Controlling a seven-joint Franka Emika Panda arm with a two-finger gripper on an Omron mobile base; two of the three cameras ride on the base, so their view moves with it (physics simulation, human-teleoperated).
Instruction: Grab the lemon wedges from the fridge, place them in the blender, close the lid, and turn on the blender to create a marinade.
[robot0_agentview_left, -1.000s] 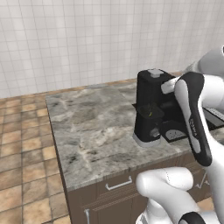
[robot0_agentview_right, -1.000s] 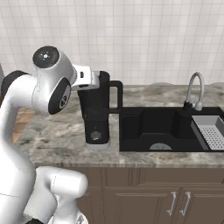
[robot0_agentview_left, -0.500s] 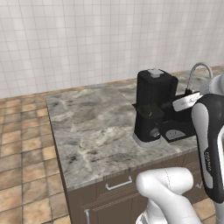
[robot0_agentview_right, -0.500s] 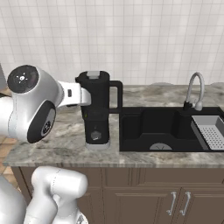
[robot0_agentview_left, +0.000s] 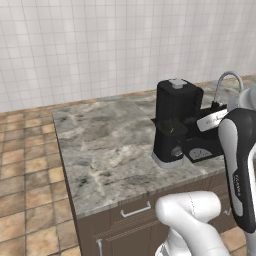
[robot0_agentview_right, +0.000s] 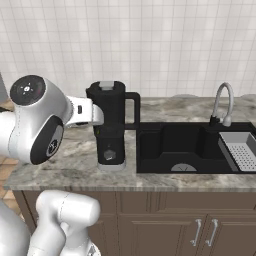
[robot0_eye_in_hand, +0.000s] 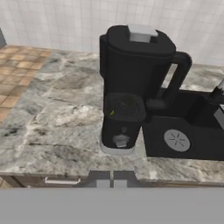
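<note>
The blender (robot0_eye_in_hand: 131, 87) stands upright on the marble desk (robot0_agentview_left: 105, 145), at the rim of the dark sink (robot0_agentview_right: 185, 147), with its side handle (robot0_eye_in_hand: 177, 78) reaching out over the basin. The lid (robot0_eye_in_hand: 140, 38) sits flat on the jar, its light grey cap at the centre, so the jar reads as closed. Low on the black base, just above the grey foot, is the round knob (robot0_eye_in_hand: 121, 141). In the hand view a faint yellow-green glint shows through the tinted jar wall; it may be the lemon wedges, but it is too small to say.

The pincer (robot0_eye_in_hand: 109, 183) is closed, with nothing between its tips. In the hand view it sits at six o'clock from the knob, well apart from it and backed off from the desk edge. The arm's white elbow (robot0_agentview_right: 35, 117) hangs at nine o'clock from the jar in the right base view.

Judging by the seated lid, the step in hand is likely turning the blender on. To do it well, bring the shut tips straight in at knob height, keep them clear of the cabinet drawer handle (robot0_eye_in_hand: 60, 180) below the desk, and push gently so the blender does not slide toward the sink. The faucet (robot0_agentview_right: 222, 102) and the dish rack (robot0_agentview_right: 242, 155) lie far off at three o'clock and pose no hindrance.
</note>
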